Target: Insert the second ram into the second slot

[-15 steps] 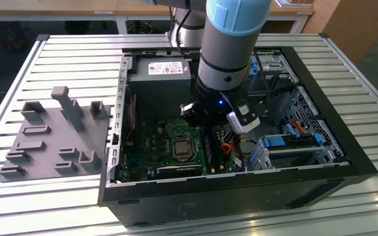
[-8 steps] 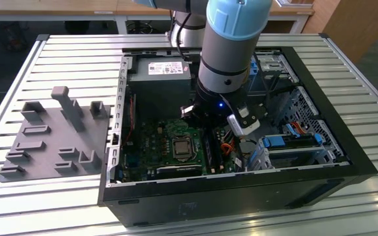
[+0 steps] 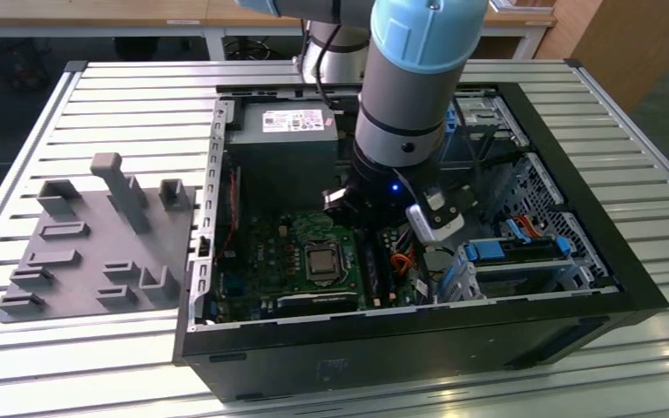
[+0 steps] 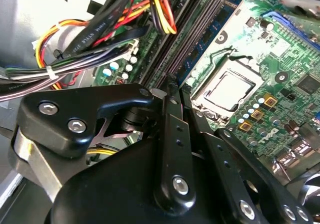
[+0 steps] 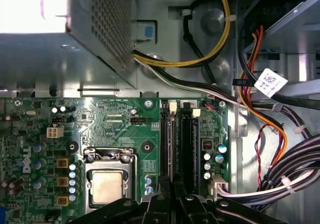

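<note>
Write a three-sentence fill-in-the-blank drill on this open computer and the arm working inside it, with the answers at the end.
1. The grey fixture plate lies on the exterior view's ____ of the computer case.
2. In the first wrist view, the gripper hangs over the memory slots, which run beside the ____ socket.
3. A ____ cable arcs away from the power supply.

Missing words: left; processor; yellow
</note>
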